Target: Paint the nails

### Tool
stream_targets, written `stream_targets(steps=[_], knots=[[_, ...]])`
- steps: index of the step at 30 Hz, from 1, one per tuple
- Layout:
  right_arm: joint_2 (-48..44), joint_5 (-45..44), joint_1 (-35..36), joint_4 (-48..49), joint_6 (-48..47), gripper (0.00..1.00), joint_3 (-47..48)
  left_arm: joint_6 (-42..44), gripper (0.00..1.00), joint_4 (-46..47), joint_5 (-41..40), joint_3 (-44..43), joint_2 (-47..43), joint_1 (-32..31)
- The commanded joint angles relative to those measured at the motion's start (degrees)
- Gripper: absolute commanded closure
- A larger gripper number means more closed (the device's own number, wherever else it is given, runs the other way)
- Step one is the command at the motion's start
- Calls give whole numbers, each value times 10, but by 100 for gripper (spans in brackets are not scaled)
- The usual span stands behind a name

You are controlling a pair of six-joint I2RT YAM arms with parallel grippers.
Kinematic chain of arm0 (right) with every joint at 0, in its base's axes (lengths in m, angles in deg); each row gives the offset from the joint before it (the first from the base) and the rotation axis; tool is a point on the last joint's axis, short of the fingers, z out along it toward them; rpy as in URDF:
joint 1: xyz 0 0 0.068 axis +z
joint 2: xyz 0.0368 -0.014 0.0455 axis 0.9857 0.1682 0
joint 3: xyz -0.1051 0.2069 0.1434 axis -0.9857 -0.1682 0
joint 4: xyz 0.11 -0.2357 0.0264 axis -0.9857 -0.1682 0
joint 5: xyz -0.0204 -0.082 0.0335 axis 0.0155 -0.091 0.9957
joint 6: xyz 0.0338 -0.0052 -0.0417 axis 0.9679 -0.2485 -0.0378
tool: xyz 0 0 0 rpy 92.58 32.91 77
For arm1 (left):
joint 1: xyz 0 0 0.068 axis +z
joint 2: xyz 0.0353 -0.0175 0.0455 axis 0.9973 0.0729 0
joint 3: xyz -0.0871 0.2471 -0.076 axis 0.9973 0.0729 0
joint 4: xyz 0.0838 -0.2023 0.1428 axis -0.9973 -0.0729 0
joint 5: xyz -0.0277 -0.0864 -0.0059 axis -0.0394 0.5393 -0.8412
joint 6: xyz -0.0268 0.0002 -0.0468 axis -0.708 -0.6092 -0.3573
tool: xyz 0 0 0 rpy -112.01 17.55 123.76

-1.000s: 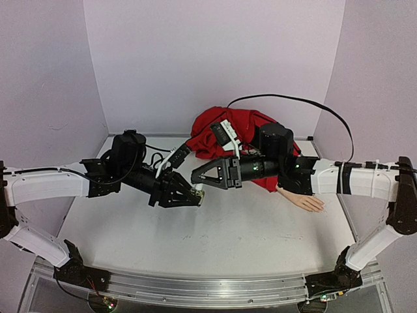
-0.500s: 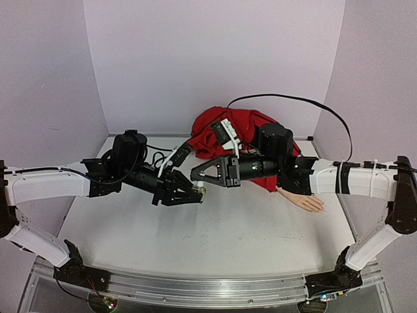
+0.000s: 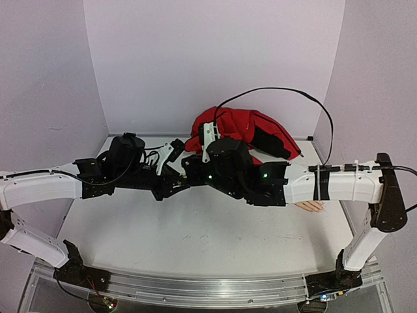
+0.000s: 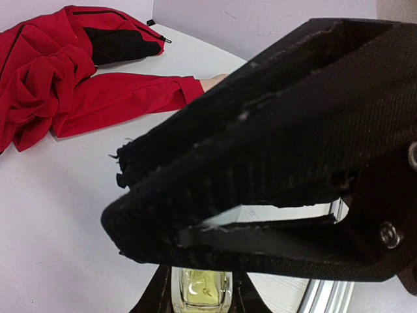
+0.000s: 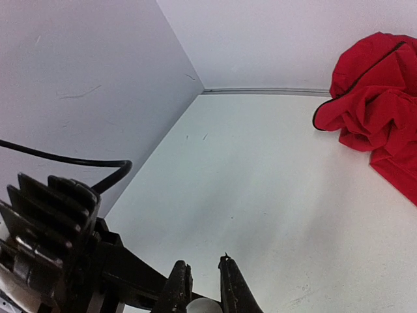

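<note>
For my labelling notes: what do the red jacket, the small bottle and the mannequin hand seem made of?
Red jacket: matte fabric, probably; it lies in soft folds. Small bottle: clear, glossy glass or plastic; highlights over yellowish contents. Mannequin hand: smooth pale plastic or rubber, perhaps; little shows.

Mannequin fingers [image 3: 313,207] mostly behind right arm [image 3: 339,186]; bottle [image 4: 201,290], cap [image 5: 197,304] cut off.
</note>
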Motion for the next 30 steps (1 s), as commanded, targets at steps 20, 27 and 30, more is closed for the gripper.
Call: stream_targets(steps=[20,27,30], knots=[[-158,574,-144,92,-84,23,-119,-30,100,113,336,-7,-11,32],[-119,636,-144,145,-59,44,-103,-37,100,112,389,-17,0,18],[-106,663,-144,152,-55,52,-98,-38,100,112,390,-18,2,12]])
